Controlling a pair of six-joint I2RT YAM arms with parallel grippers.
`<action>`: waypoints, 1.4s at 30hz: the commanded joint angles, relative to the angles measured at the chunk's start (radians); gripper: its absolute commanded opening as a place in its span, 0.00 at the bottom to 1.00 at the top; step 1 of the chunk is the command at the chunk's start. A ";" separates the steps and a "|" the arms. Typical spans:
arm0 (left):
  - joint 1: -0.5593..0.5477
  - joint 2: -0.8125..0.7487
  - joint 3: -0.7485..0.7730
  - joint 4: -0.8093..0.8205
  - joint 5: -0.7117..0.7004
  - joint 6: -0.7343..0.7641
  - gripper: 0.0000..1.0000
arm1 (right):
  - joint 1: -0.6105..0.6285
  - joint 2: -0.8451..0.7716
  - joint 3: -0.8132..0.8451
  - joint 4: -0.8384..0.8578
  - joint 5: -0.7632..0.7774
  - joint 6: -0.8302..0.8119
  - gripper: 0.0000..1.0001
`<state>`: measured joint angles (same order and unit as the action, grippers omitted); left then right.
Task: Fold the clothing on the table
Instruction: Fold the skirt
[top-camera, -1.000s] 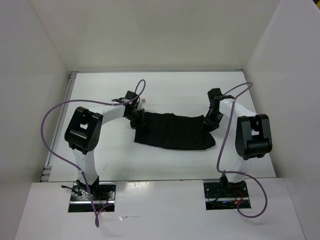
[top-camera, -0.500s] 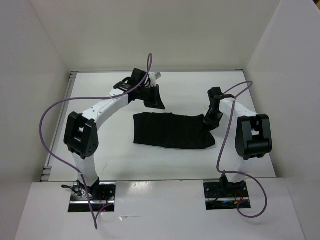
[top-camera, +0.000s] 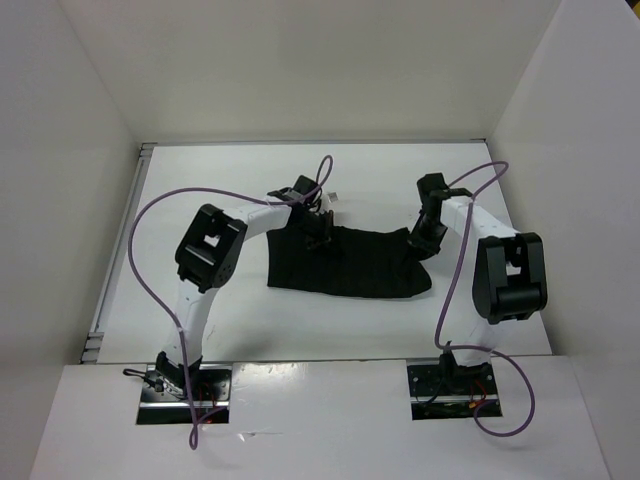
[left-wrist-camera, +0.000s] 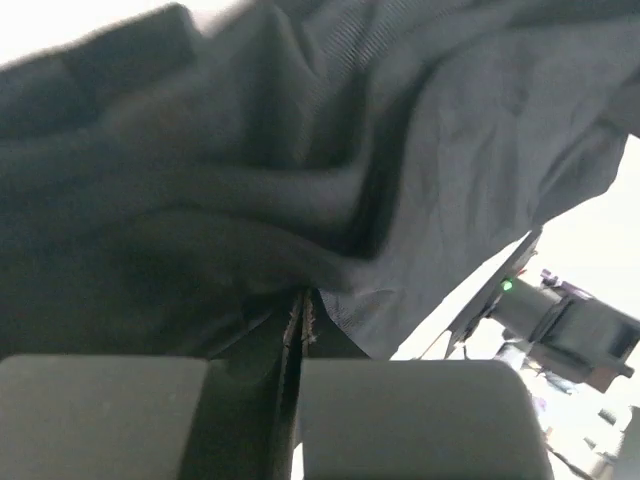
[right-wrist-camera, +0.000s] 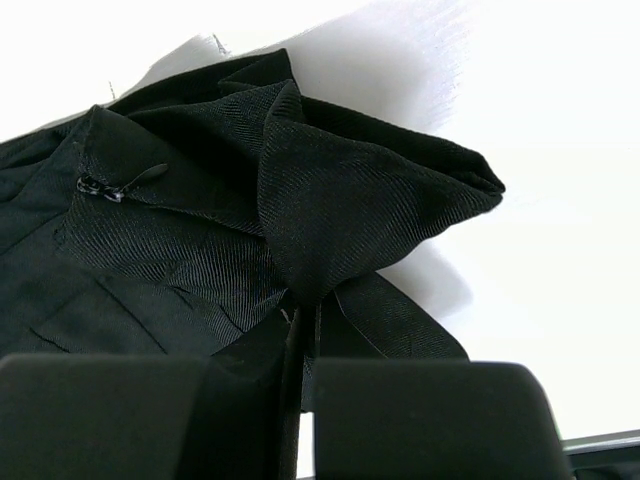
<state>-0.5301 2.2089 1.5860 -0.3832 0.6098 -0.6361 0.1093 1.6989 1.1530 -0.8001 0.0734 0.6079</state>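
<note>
The black clothing (top-camera: 350, 265) lies spread across the middle of the white table (top-camera: 200, 190). My left gripper (top-camera: 318, 232) sits over the garment's upper left part. In the left wrist view it (left-wrist-camera: 297, 318) is shut, with a creased fold of the clothing (left-wrist-camera: 400, 150) beneath the fingers. My right gripper (top-camera: 424, 240) is at the garment's upper right corner. In the right wrist view it (right-wrist-camera: 305, 318) is shut on a bunched peak of the clothing (right-wrist-camera: 350, 200), lifted slightly off the table.
White walls (top-camera: 80, 150) enclose the table on three sides. Purple cables (top-camera: 140, 260) loop off both arms. The right arm's body (left-wrist-camera: 545, 312) shows past the cloth in the left wrist view. Bare tabletop (top-camera: 330, 320) lies in front of the garment.
My left gripper rose from the garment's left end toward the back, then came down to the right onto the garment's upper left part. The right arm stayed put.
</note>
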 joint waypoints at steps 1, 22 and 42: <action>-0.001 0.049 0.048 0.073 0.051 -0.068 0.00 | -0.002 -0.056 -0.001 -0.017 0.008 -0.008 0.00; 0.007 -0.046 0.080 -0.010 -0.107 -0.051 0.00 | -0.002 -0.119 -0.001 -0.073 0.029 0.001 0.00; -0.011 0.167 0.229 0.026 0.027 -0.086 0.00 | -0.002 -0.088 0.059 -0.073 0.020 -0.008 0.00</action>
<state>-0.5385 2.3230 1.7924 -0.3618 0.6258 -0.7128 0.1093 1.6127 1.1542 -0.8543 0.0830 0.6079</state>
